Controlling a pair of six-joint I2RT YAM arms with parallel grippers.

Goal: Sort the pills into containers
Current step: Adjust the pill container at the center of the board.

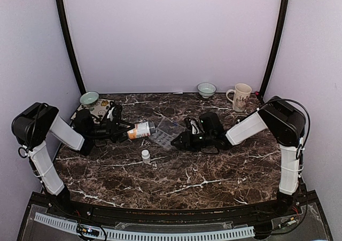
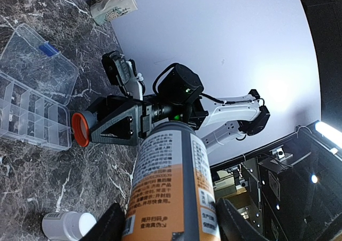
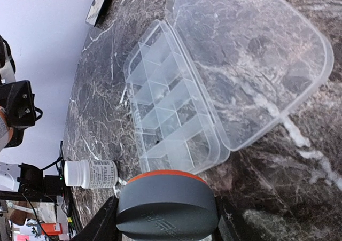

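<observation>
The clear organiser box (image 1: 162, 135) lies open on the marble table, its several small compartments (image 3: 168, 115) empty and its lid (image 3: 251, 54) folded flat. It also shows in the left wrist view (image 2: 26, 118). No pills are visible. My left gripper (image 1: 124, 132) is shut on the amber bottle (image 2: 171, 187), held on its side with the mouth towards the box (image 1: 142, 130). My right gripper (image 1: 179, 140) is shut on the grey cap with an orange underside (image 3: 166, 204), just right of the box; the cap shows in the left wrist view too (image 2: 80, 129).
A tiny white bottle (image 1: 145, 155) stands just in front of the box and shows in the right wrist view (image 3: 91, 173). A mug (image 1: 240, 96) and a bowl (image 1: 206, 89) are at the back right, a second bowl (image 1: 89, 98) and a patterned mat (image 1: 96, 108) at the back left.
</observation>
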